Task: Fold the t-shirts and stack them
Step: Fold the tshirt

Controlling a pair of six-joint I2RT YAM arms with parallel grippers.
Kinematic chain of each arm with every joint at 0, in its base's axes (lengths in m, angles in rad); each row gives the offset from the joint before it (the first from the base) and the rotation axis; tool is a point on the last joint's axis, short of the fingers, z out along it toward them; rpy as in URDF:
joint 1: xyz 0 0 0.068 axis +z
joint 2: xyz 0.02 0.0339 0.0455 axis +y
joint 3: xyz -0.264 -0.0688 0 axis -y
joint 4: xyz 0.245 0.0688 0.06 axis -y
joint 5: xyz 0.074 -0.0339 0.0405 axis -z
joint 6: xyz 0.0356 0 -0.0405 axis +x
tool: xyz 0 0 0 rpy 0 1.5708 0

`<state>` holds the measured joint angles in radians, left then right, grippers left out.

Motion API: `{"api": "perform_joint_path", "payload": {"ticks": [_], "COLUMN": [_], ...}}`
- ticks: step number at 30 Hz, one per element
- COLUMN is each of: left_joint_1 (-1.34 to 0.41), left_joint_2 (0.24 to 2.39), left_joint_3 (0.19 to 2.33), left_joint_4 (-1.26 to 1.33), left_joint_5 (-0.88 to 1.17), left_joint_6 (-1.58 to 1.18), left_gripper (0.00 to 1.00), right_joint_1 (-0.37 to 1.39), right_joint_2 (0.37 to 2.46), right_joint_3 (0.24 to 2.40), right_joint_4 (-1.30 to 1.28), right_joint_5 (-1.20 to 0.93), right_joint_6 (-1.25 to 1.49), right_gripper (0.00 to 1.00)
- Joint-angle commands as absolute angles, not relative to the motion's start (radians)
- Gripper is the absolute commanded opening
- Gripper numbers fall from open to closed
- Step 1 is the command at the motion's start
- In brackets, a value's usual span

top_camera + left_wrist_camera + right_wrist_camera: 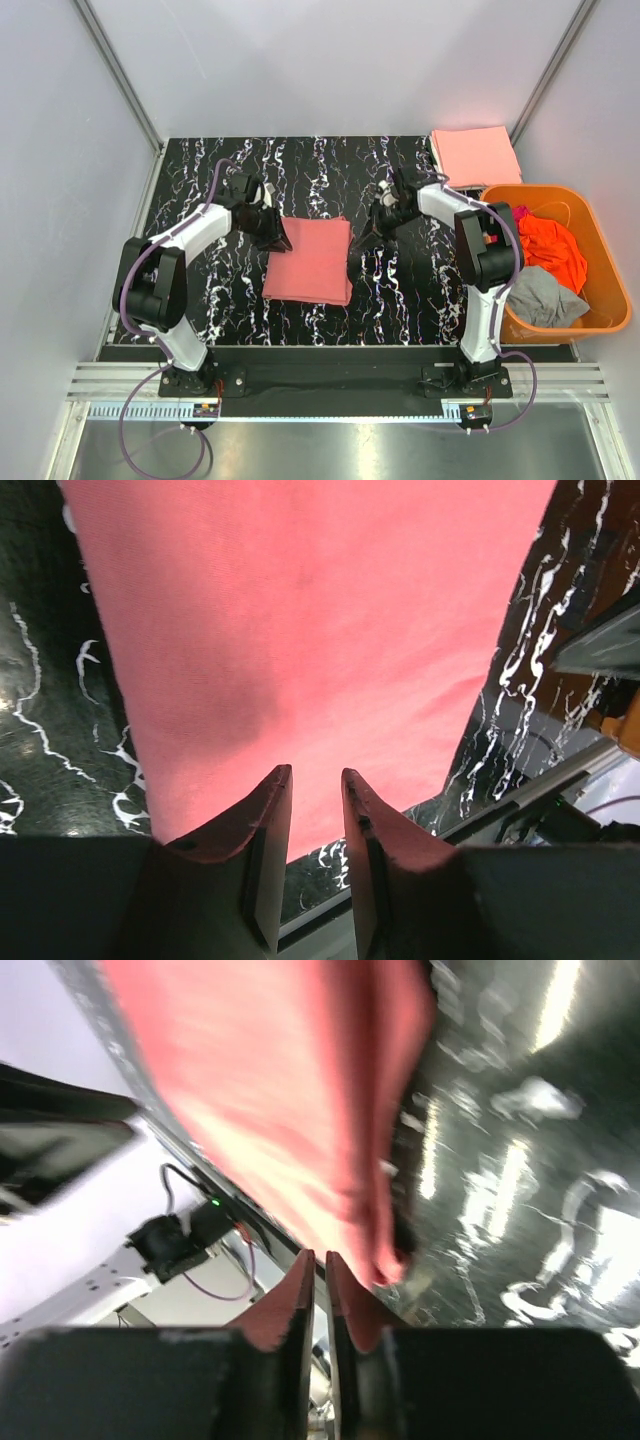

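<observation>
A salmon-pink t-shirt (310, 260) lies folded into a rectangle in the middle of the black marbled table (400, 290). My left gripper (281, 240) sits at the shirt's far left corner. In the left wrist view its jaws (315, 775) stand open above the pink cloth (300, 610) with nothing between them. My right gripper (362, 235) hovers just off the shirt's far right corner. Its jaws (320, 1256) are parted by a thin slit and hold nothing; the shirt's edge (290, 1090) lies beside them. A paler peach-pink t-shirt (475, 155) lies folded at the back right.
An orange plastic basket (545, 190) stands at the right edge, holding crumpled bright orange (550, 250), grey (545, 298) and magenta (520, 212) shirts. White walls enclose the table on three sides. Both arm bases are bolted at the near edge.
</observation>
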<state>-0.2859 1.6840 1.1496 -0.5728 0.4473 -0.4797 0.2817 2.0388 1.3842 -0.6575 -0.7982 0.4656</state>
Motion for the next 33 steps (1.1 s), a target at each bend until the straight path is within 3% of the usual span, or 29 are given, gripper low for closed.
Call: {"api": "perform_joint_path", "payload": {"ticks": [1,9,15,16,17,21,24,33], "left_joint_1": [-0.284,-0.247,-0.181,-0.170,-0.149,-0.114,-0.112,-0.115], "left_joint_2": [1.648,1.586,1.484,1.471,1.460,1.425,1.457,1.496], "left_joint_3": [1.157,1.129,1.077,1.062,1.027,0.940,0.898,0.756], "left_joint_4": [-0.538,-0.555,-0.594,-0.597,-0.601,-0.598,-0.588,-0.442], "left_joint_5": [0.499,0.485,0.451,0.437,0.433,0.411,0.449,0.561], "left_joint_6": [-0.486,-0.479,-0.454,-0.456,-0.459,-0.443,-0.439,-0.508], "left_gripper": [0.32,0.36,0.51,0.55,0.62,0.75,0.75,0.66], "right_joint_1": [0.290,0.290,0.290,0.291,0.291,0.290,0.288,0.287], "right_joint_2": [2.038,2.273,2.344,2.329,2.310,2.203,2.137,1.930], "right_joint_3": [1.530,1.776,1.851,1.844,1.836,1.769,1.702,1.424], "right_joint_4": [-0.661,-0.663,-0.676,-0.676,-0.676,-0.681,-0.689,-0.678], "right_joint_5": [-0.825,-0.824,-0.769,-0.717,-0.695,-0.634,-0.611,-0.614], "right_joint_6": [0.480,0.532,0.538,0.532,0.522,0.488,0.472,0.426], "right_gripper": [0.17,0.21,0.24,0.26,0.39,0.58,0.67,0.70]}}
